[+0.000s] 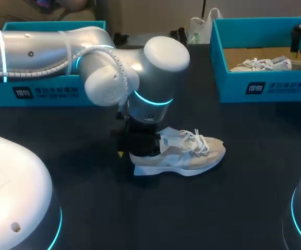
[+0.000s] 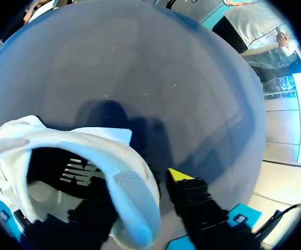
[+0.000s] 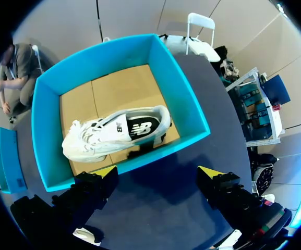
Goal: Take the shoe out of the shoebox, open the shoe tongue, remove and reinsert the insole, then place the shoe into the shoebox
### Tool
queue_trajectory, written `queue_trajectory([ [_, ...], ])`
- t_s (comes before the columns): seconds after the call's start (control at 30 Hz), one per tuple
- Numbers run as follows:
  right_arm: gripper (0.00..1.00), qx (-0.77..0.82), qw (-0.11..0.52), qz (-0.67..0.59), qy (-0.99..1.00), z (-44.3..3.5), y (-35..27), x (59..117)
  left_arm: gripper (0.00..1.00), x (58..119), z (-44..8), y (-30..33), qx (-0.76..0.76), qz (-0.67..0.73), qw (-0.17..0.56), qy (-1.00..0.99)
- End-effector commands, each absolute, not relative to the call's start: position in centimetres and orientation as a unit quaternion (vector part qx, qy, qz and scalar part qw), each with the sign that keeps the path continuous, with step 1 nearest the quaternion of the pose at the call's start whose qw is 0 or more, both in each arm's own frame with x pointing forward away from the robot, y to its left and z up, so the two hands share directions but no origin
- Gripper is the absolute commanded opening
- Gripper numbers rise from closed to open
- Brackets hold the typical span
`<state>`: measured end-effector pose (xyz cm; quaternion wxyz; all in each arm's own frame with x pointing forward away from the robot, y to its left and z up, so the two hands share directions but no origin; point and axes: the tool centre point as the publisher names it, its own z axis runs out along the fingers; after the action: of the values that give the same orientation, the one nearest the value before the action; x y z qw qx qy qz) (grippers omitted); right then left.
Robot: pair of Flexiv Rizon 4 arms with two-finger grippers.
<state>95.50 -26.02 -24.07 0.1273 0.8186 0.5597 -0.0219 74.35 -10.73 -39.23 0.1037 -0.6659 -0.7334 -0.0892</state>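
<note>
While the head view is showing the shoe [image 1: 187,153] lying out on the worktop [image 1: 233,208], our left fingers [image 2: 180,175] are opening at its heel, the insole [image 2: 80,172] sitting inside, not yet pulled; our right fingers [image 3: 215,177] are hanging wide above a shoebox [image 3: 184,99] holding another shoe [image 3: 113,133].

Cream-and-white shoe [image 1: 187,153] with white laces on my black tabletop [image 1: 233,208], teal shoebox [image 1: 265,86] with brown card floor, second white shoe [image 3: 113,133] with black insole, yellow tips on my right claw [image 3: 157,172], cyan ring on my silver left arm [image 1: 108,73]
</note>
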Motion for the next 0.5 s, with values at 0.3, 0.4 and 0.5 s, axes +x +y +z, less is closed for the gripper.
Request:
queue_trajectory([
  [0.3,1.0,0.819,0.127,-0.021,0.56,-24.1,-26.1,95.5,1.0,74.1,-34.5,-10.0,-0.663,-0.029,0.087,-0.743],
  [0.4,1.0,0.819,0.127,-0.021,0.56,-24.1,-26.1,95.5,1.0,74.0,-33.7,-9.8,-0.651,-0.009,0.08,-0.754],
  [0.5,1.0,0.819,0.127,-0.021,0.56,-24.1,-26.1,95.5,1.0,74.1,-32.9,-9.5,-0.629,0.012,0.072,-0.774],
])
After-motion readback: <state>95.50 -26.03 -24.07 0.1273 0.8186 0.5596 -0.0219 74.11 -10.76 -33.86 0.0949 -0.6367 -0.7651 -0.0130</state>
